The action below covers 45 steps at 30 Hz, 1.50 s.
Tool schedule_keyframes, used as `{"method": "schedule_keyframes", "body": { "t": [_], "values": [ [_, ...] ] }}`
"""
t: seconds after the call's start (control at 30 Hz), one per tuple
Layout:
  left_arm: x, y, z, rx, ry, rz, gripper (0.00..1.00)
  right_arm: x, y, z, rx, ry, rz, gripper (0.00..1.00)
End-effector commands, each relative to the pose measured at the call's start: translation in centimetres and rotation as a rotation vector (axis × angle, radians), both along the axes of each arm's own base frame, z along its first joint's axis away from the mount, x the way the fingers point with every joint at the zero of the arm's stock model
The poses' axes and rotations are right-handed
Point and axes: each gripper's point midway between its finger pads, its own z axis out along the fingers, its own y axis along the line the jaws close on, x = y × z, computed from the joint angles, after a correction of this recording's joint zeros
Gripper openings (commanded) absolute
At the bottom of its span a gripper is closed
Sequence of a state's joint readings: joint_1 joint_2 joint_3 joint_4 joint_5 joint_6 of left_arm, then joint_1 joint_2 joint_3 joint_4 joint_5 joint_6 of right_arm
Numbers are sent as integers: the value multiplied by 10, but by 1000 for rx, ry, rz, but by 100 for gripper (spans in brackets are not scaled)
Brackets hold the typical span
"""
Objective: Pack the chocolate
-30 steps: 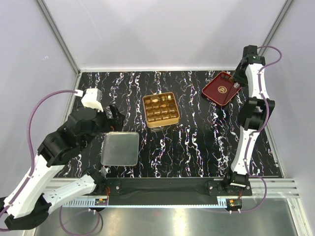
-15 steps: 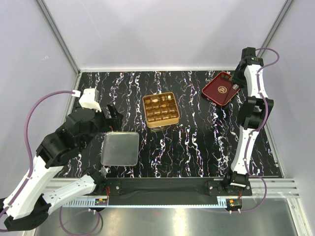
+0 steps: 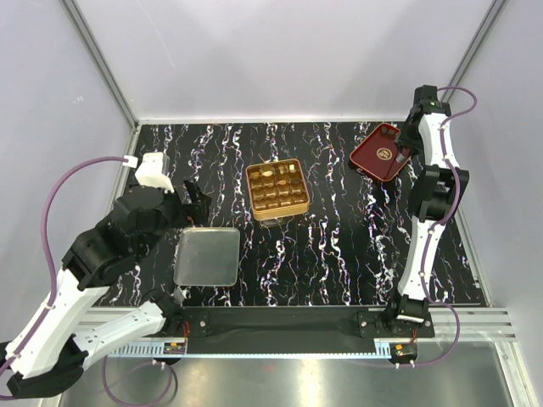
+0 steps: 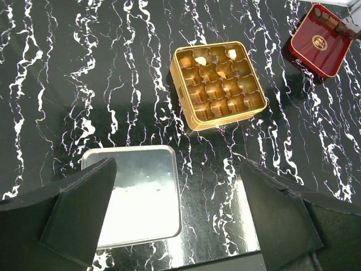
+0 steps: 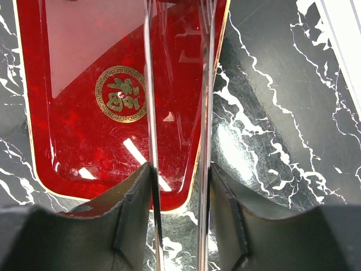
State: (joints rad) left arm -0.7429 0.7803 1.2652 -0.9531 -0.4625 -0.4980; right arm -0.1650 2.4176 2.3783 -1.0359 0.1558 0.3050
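Note:
The gold tin with a 4x4 grid sits mid-table, and it also shows in the left wrist view. A few pale chocolate pieces lie in its far row. The dark red tray is at the back right. My right gripper hovers over the tray's right edge. It is shut on thin metal tongs whose tips run out of the top of the wrist view. Small brown bits sit at the tray's far corner. My left gripper is open and empty above the table's near left.
A silver square lid lies at the near left, under my left gripper; it also shows in the left wrist view. The enclosure's walls and metal frame posts border the black marbled table.
My right gripper has shifted slightly over the red tray with the tongs. My left arm has edged a little to the left.

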Motion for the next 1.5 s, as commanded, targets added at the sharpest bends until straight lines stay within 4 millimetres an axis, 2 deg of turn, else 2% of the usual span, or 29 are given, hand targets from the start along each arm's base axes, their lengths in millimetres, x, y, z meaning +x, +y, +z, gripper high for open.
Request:
{"method": "schedule_keyframes", "body": {
  "t": [0.0, 0.13, 0.37, 0.57, 0.9, 1.17, 1.3, 1.33, 1.37, 1.4, 1.43, 1.47],
  "values": [
    [1, 8, 10, -7, -36, 38, 99, 9, -4, 16, -18, -57, 16, 46],
    [1, 10, 11, -8, -43, 43, 99, 6, 0, 20, -1, -59, 26, 40],
    [1, 19, 18, 0, -79, 73, 99, -7, 5, 40, 7, -71, 35, 37],
    [7, 27, 24, 22, -120, 113, 99, -25, 23, 56, 78, -71, 59, 35],
    [12, 18, 23, 3, -141, 93, 99, -48, 49, 72, 181, -76, 120, 34],
    [30, 10, 15, 89, -81, 123, 99, -57, 64, 80, 222, -92, 146, 34],
    [41, 0, -12, 110, 11, 136, 99, -59, 70, 75, 231, -95, 146, 34],
    [42, -4, -20, 110, 29, 131, 99, -64, 72, 65, 235, -74, 145, 34],
    [41, -8, -38, 120, 62, 120, 99, -66, 73, 68, 236, -87, 148, 34],
    [44, -14, -43, 95, 53, 104, 99, -63, 74, 69, 233, -113, 151, 34],
    [41, -22, -47, 62, 58, 62, 99, -68, 79, 60, 247, -97, 154, 34],
    [40, -27, -56, 51, 66, 39, 99, -70, 81, 66, 250, -119, 160, 34]
  ]
}}
